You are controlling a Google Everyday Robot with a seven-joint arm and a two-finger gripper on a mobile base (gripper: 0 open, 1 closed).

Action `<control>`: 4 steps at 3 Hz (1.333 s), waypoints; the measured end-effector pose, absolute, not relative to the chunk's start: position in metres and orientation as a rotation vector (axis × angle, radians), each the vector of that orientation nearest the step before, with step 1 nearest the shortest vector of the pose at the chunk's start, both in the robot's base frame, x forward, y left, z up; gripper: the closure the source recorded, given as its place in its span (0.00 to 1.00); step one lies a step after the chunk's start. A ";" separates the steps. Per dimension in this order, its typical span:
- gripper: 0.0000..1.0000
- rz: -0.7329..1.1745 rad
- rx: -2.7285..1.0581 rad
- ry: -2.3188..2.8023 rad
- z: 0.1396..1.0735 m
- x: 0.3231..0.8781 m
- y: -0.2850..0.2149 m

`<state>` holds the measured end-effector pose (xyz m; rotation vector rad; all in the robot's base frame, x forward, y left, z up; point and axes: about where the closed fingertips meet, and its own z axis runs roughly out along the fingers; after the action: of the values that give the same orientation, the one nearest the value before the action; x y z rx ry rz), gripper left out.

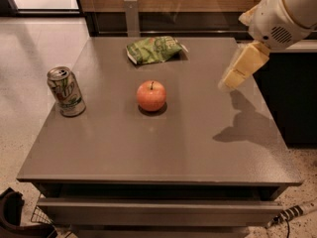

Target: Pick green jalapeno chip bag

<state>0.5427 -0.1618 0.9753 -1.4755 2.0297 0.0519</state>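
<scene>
The green jalapeno chip bag point(154, 49) lies flat on the grey table point(163, 143), near its far edge and a little left of centre. It is crinkly green foil with lighter print. My gripper point(237, 72) hangs from the white arm point(285, 11) at the upper right. It is above the table's right side, to the right of the bag and well apart from it. It holds nothing that I can see.
A red-orange apple point(151, 95) stands mid-table in front of the bag. A green-and-white soda can point(66, 91) stands upright near the left edge. A dark cabinet point(292, 93) is to the right. A wood-panelled wall runs behind.
</scene>
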 end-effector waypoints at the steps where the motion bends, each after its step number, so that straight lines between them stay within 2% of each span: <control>1: 0.00 0.095 -1.413 1.982 0.970 0.574 -0.145; 4: 0.00 0.084 -1.300 1.941 0.970 0.623 -0.136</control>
<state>0.6228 -0.1359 0.9703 -1.2996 1.9407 0.0844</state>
